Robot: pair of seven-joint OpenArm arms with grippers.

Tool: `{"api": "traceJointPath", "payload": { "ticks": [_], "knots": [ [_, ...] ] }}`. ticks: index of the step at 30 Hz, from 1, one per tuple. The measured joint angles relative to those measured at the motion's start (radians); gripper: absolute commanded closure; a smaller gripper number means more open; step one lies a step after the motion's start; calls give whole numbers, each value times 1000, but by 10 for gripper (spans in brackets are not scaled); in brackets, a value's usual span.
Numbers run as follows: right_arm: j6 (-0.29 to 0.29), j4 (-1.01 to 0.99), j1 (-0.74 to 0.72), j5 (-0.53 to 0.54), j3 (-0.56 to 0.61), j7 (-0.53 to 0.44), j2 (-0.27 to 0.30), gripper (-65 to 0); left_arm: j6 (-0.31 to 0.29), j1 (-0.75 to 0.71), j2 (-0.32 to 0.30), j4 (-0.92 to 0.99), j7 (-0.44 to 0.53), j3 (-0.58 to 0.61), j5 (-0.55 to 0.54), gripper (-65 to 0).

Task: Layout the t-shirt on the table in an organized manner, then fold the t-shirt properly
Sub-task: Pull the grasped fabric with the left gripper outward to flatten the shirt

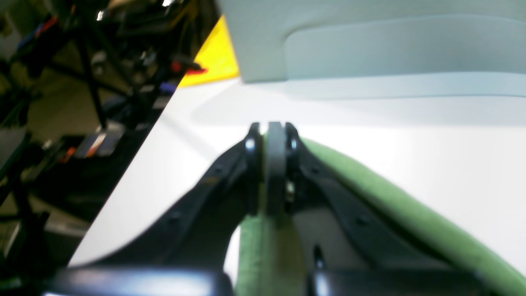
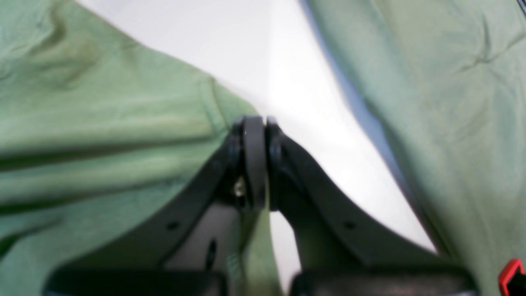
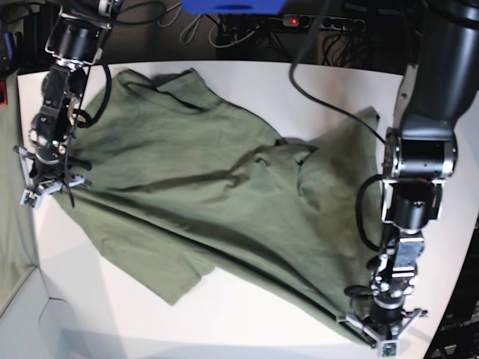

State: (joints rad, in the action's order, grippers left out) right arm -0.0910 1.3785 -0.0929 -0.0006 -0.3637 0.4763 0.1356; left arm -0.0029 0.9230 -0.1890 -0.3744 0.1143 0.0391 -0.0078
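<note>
The olive green t-shirt (image 3: pixel 209 172) lies rumpled and spread slantwise over the white table (image 3: pixel 247 329), its sleeve pointing to the near edge. At the near right my left gripper (image 3: pixel 376 334) is shut on a corner of the shirt. The left wrist view shows that gripper (image 1: pixel 274 131) closed on a green fold of the t-shirt (image 1: pixel 411 205) above the table (image 1: pixel 370 144). At the far left my right gripper (image 3: pixel 46 183) is shut on the shirt's other end. In the right wrist view the gripper (image 2: pixel 254 123) pinches cloth of the t-shirt (image 2: pixel 102 102), with bare table (image 2: pixel 267 61) beyond.
A black cable (image 3: pixel 329 105) crosses the table's far right part. A power strip (image 3: pixel 322 22) and a blue object (image 3: pixel 232 6) sit behind the table. Past the table edge, the left wrist view shows a yellow patch (image 1: pixel 215 57), a pale grey panel (image 1: pixel 370 37) and dark frames (image 1: pixel 90 82).
</note>
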Motion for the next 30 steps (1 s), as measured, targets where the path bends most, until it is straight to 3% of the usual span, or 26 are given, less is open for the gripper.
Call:
{"api": "traceJointPath", "payload": {
  "ticks": [3,5,9,12,19,22,26,30],
  "knots": [
    [0,-2,-9,0,0,2,-1,-57,-2,-2,25,6,-3,16,1,-9],
    [0,-2,-8,0,0,3,0,-124,-3,-3,22,6,-5,16,0,-51],
    [0,-2,-6,-4,-1,65,22,-275,1,-2,-3,6,-5,9,3,-246],
    [0,-2,-6,0,2,63,19,-333,-1,-14,-8,-2,-1,9,3,-299],
    [0,42,42,-1,-5,68,18,-336,1,-98,-30,-99,-21,4,-3,-299],
    [0,137,100,1,-3,70,12,-336,-1,-202,-35,-272,-109,-28,-3,-301],
    [0,260,172,-1,-5,59,-18,-336,-1,-389,-29,-525,-242,-164,-6,-299],
    [3,368,261,-1,1,75,-79,-336,2,-577,21,-805,-372,-295,-7,-299]
  ]
}}
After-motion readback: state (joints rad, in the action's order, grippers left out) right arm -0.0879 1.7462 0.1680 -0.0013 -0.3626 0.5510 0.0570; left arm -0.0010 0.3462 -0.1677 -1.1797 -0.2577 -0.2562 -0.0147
